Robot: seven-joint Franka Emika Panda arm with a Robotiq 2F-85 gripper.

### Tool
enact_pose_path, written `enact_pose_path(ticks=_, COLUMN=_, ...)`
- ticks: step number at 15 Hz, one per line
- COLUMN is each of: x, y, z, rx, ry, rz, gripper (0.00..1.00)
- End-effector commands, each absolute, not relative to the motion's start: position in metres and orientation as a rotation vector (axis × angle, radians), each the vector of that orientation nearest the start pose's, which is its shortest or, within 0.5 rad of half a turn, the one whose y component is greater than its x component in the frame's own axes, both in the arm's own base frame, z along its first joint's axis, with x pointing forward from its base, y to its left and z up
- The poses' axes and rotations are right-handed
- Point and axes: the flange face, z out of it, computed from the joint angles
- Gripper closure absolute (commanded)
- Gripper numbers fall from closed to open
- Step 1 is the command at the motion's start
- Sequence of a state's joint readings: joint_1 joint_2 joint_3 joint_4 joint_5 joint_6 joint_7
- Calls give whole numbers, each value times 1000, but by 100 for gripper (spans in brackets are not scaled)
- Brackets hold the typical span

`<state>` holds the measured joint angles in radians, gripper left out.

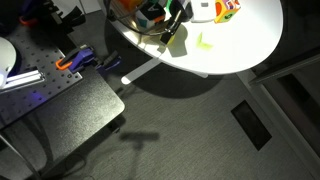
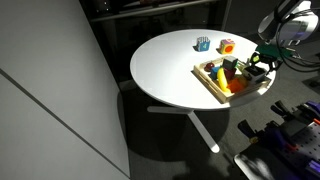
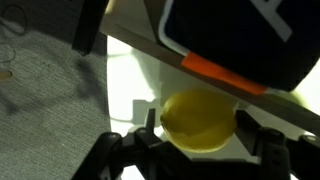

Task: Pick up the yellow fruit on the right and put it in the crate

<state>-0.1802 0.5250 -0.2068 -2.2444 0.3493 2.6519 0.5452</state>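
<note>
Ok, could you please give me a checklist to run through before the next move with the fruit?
1. The yellow fruit sits between the fingers of the gripper, touched on both sides in the wrist view: ok.
2. Gripper at the crate, seen in an exterior view: ok.
3. Fruit over a free spot inside the crate: cannot tell; other items already lie in it.
4. Clearance above the crate rim: cannot tell.
5. Orange-and-red block stands apart from the crate: ok.

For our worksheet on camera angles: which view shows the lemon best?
The wrist view: the lemon fills the middle, large, between the fingers of the pincer. In the first exterior view only a bit of its yellow shows by the crate.
</note>
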Motion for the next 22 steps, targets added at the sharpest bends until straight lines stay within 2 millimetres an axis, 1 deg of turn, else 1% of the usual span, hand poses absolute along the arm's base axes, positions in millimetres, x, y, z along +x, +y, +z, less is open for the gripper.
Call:
enact_pose_path(ticks=1, x=484, y=-215, z=128, rx=-2530, ry=1780, rz=129, gripper=51)
enact_pose_path(ticks=2, x=484, y=-215, z=131, rx=-2539, ry=1771, rz=132, gripper=53)
enact_pose_path(ticks=10, x=476, y=-220, z=147, rx=-2591, ry=1727, rz=146, gripper=53)
enact_pose_path(ticks=13, x=475, y=-222, z=156, rx=-2604, ry=1699, rz=144, gripper=53)
enact_pose_path(ticks=16, x=475, y=-222, z=169, rx=-2621, ry=1653, rz=125, gripper=53)
enact_pose_path(ticks=18, x=476, y=-221, z=179, rx=-2642, ry=1607, rz=106, gripper=53)
enact_pose_path(ticks=22, x=482, y=-211, z=198, rx=-2746, ry=1422, rz=84, gripper=53)
